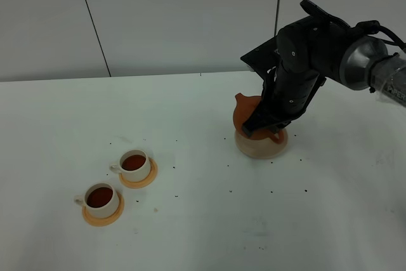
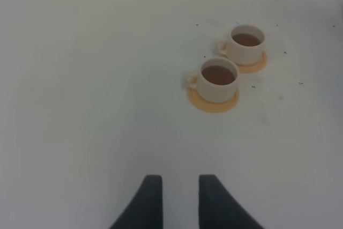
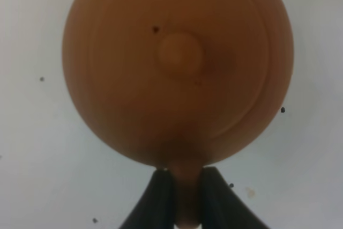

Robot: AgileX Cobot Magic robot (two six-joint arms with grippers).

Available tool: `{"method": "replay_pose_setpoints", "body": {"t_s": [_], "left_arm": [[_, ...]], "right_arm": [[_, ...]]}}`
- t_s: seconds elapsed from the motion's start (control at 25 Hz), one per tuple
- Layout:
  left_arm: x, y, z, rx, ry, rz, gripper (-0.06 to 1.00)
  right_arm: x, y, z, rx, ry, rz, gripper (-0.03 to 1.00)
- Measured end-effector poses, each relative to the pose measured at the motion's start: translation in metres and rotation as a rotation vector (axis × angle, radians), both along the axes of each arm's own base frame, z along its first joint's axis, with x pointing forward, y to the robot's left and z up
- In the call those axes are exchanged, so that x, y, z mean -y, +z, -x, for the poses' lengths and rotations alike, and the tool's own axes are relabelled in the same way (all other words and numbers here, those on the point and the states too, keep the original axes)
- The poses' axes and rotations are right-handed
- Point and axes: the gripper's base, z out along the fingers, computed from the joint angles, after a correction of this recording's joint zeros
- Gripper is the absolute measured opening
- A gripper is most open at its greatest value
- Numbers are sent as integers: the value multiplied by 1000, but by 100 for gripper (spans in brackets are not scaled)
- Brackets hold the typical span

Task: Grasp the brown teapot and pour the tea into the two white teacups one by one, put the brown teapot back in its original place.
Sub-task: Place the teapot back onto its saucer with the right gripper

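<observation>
Brown teapot [image 1: 246,113] upright just above beige coaster [image 1: 260,147], at three o'clock of table [image 1: 190,233]. Pinched at the handle by right gripper [image 3: 185,197], jaws closed tight on it. Two white teacups [image 1: 135,164] on orange saucers [image 1: 139,178] at eight o'clock, both full of dark tea. Left gripper [image 2: 179,197] hanging empty, jaws slightly parted.

Teapot [image 1: 246,113] just above coaster [image 1: 261,146], far right of two teacups [image 1: 118,183] on saucers [image 1: 120,196].
</observation>
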Motion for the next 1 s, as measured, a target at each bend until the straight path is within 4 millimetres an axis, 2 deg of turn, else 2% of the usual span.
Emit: {"method": "replay_pose_setpoints", "body": {"t_s": [0.28,1.0], "left_arm": [[0,0,0,0,0,0,24],[0,0,0,0,0,0,24]], "right_arm": [[2,-26,-8,-29,-7,15,10],[5,-35,-11,-26,-27,9,10]]}}
